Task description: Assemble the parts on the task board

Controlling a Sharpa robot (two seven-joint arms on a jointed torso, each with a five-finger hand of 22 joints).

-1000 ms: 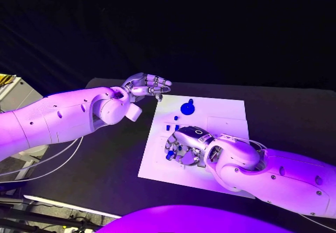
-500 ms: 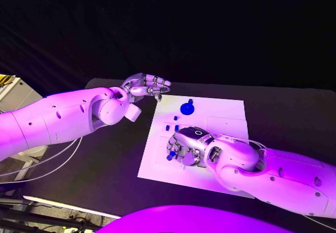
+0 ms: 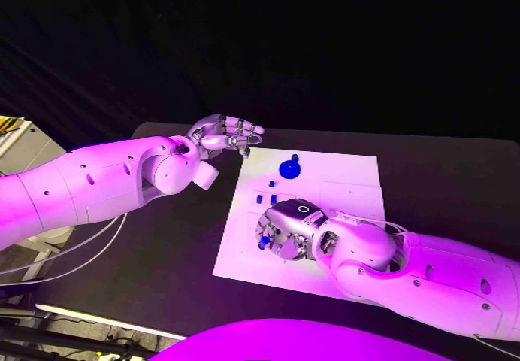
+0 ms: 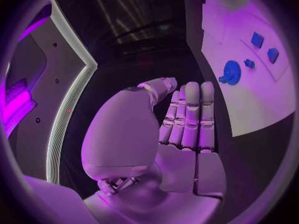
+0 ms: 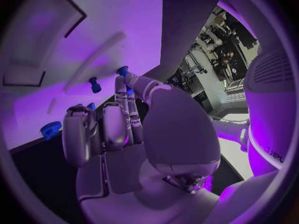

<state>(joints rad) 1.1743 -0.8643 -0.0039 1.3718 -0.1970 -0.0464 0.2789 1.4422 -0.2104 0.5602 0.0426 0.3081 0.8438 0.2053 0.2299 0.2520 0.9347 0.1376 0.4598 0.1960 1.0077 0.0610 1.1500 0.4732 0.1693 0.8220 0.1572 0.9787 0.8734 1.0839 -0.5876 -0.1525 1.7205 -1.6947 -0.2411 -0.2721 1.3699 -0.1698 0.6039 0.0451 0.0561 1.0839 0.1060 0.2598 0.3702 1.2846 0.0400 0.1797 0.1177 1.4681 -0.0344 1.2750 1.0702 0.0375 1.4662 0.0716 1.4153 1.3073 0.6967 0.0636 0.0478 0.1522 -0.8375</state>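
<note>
Right robot hand (image 3: 287, 229) pinches one blue part (image 3: 264, 241) over the task board (image 3: 352, 177); left robot hand (image 3: 225, 134) curled, holding nothing.

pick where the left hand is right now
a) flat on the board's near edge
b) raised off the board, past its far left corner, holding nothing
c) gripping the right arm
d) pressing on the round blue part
b: the left hand hangs beyond the task board's far left corner, fingers curled on nothing, apart from the round blue part.
</note>
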